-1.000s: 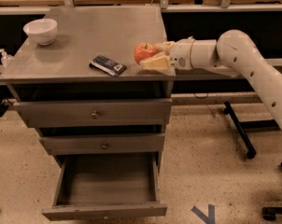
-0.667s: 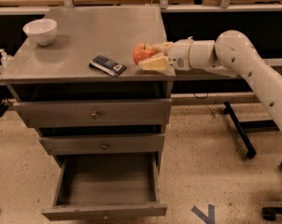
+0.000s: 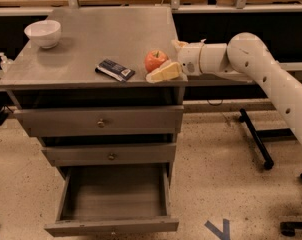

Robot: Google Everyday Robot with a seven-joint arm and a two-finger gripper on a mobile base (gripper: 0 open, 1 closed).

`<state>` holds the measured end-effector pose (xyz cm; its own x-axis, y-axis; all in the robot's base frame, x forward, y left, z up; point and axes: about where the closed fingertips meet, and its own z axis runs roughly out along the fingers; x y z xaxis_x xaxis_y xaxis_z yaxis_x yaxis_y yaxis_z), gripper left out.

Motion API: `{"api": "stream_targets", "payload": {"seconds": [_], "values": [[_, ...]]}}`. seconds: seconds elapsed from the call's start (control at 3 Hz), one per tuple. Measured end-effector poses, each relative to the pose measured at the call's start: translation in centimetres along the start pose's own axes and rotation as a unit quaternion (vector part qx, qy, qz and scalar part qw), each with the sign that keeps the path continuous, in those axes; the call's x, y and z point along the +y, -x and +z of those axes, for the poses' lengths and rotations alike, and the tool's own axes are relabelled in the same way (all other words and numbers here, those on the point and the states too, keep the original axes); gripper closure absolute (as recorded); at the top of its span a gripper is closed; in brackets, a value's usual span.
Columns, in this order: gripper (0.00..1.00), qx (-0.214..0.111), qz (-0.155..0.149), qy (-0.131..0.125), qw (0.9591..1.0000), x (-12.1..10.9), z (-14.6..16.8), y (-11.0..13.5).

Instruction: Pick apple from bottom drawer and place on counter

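Observation:
The apple, red-orange with a yellowish patch, is at the front right edge of the grey counter, touching or just above its surface. My gripper reaches in from the right at counter height and is open around the apple. One pale finger lies along the apple's near side and the other sits behind it. The bottom drawer is pulled out below, and its tray holds nothing.
A white bowl stands at the counter's back left. A dark flat packet lies near the front edge, left of the apple. The two upper drawers are closed. Wooden benches with cables run behind, and a black chair base stands on the floor at right.
The gripper has opened, and the apple has sunk slightly toward the counter top and shifted a little. Nothing else has moved.

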<state>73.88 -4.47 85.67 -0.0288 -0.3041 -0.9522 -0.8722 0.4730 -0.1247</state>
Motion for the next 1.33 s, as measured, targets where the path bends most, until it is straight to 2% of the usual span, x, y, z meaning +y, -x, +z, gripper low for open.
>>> {"api": "stream_targets", "payload": {"seconds": [0.33, 0.67, 1.0, 1.33], "values": [[0.00, 0.000, 0.000, 0.000, 1.0000, 0.0, 0.0, 0.0], [0.00, -0.007, -0.017, -0.010, 0.9998, -0.3, -1.7, 0.7], [0.00, -0.029, -0.049, -0.042, 0.9975, -1.3, -6.3, 1.8], [0.00, -0.029, -0.049, -0.042, 0.9975, -1.4, -6.3, 1.8]]}}
